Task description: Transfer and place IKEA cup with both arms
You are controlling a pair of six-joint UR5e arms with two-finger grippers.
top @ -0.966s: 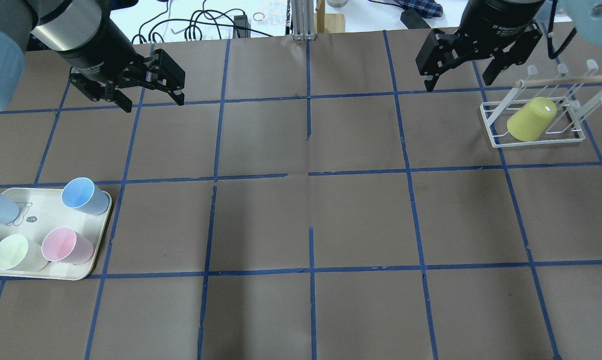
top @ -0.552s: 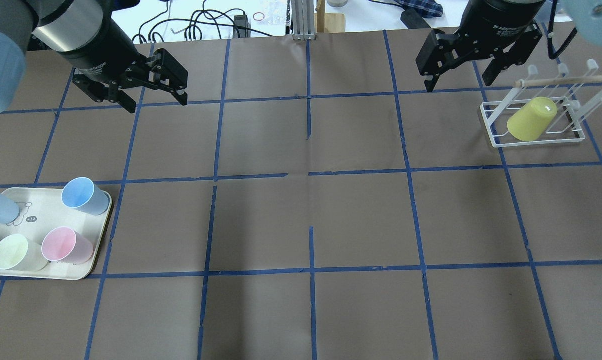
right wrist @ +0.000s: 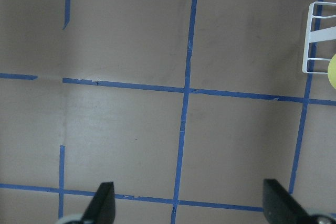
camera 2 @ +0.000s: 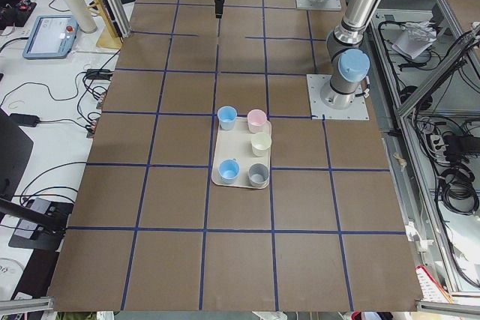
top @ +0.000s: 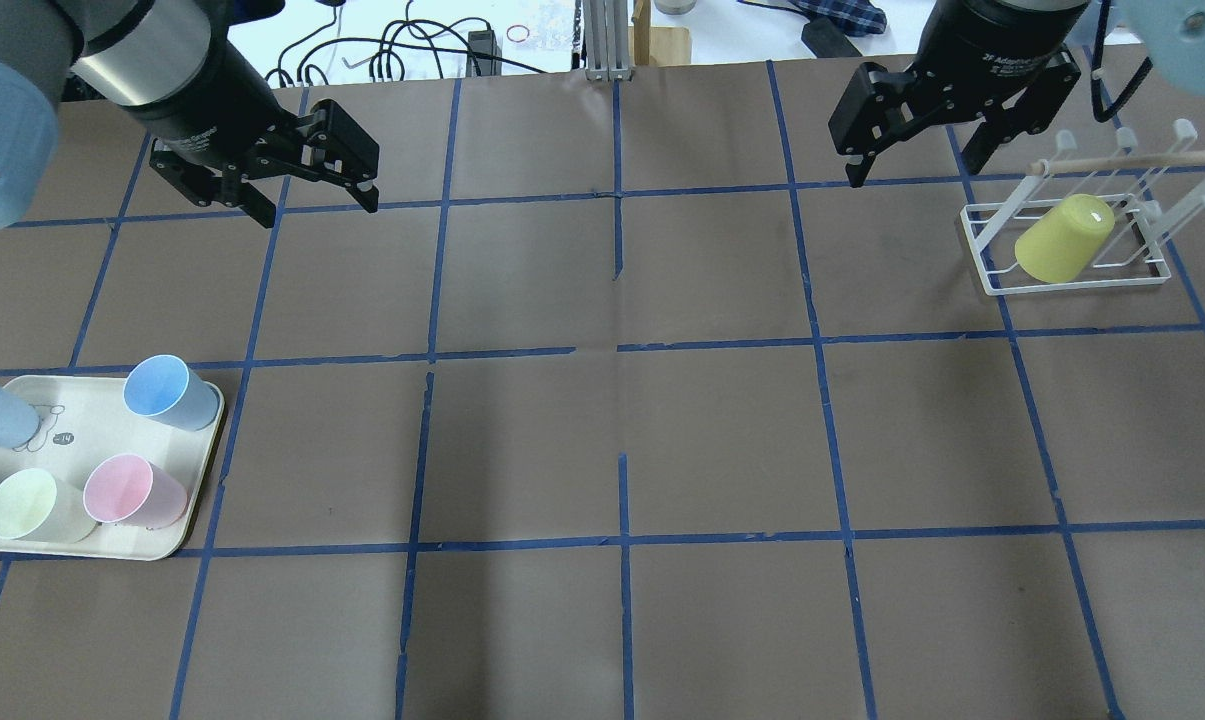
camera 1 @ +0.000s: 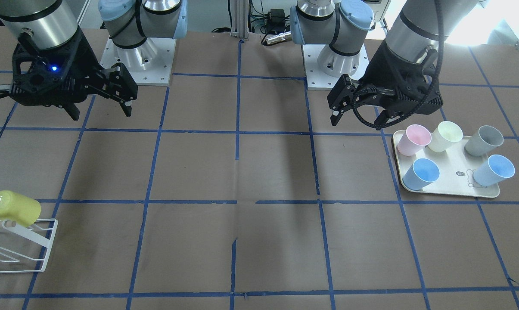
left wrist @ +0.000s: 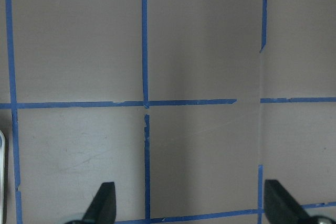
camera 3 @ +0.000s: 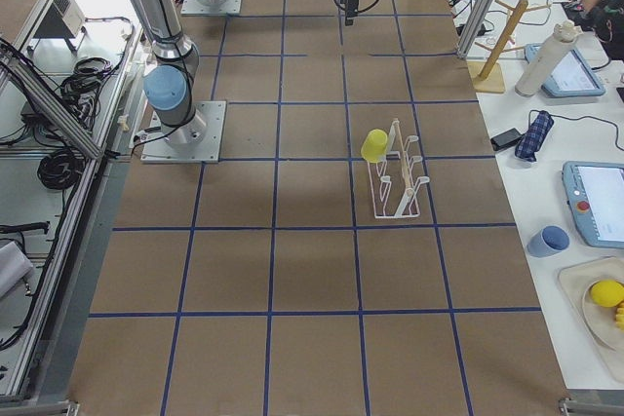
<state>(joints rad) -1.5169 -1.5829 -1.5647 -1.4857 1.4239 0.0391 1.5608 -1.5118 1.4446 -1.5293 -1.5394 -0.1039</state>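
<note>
- IKEA cup (camera 1: 13,209) sits nearest in the front-facing view, at about 8 o'clock on the desk (camera 1: 190,168). It is tipped over a peg of the white wire rack (camera 1: 50,245), closed base uppermost, with nothing gripping it.
- Farther back at 3 o'clock lies a cream tray (camera 1: 449,187). Two light-blue cups (camera 1: 421,174) (camera 1: 494,170) stand in its near row, and a pink cup (camera 1: 412,138), a pale cream cup (camera 1: 445,135) and a grey cup (camera 1: 483,140) in its far row.
- Just beyond the tray, at 2 o'clock, the left claw (camera 1: 357,124) hangs above the desk, fingers spread wide and holding nothing.
- At 10 o'clock the right claw (camera 1: 102,115) hovers the same way, spread and empty, well apart from the cup. Its wrist camera catches a rack corner and a yellow sliver at its 3 o'clock edge.
</note>
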